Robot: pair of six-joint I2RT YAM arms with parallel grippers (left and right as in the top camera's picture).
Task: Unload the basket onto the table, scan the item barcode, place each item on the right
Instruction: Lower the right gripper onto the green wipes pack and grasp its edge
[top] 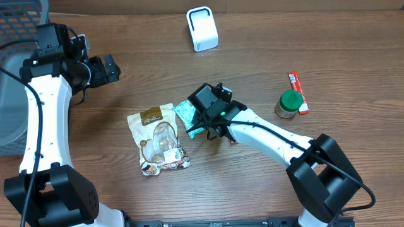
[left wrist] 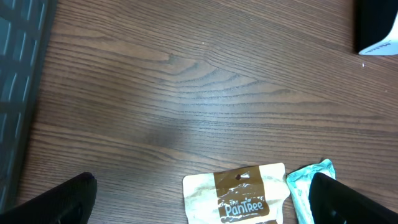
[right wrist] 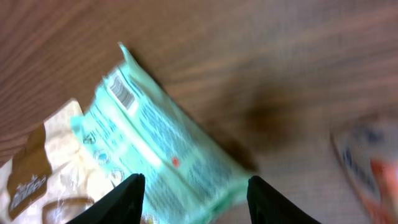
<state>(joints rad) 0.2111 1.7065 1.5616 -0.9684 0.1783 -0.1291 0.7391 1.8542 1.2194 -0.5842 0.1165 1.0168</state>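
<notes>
— Where's the packet [top: 185, 115]?
— Mid-frame overhead, flat on the tabletop [top: 252, 189], just beside the pouch [top: 158, 135]. Its lower end lies between my right fingers [right wrist: 127, 202], which stand apart and seem to grip nothing.
— Its axis?
— Upper left to lower right in the wrist view, barcode [right wrist: 121, 93] uppermost. My left fingers [left wrist: 56, 202], wide, are well apart; the right arm's nearer.

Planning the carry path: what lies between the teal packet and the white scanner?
Only bare table, in the overhead view, between the teal packet and white scanner.
</notes>
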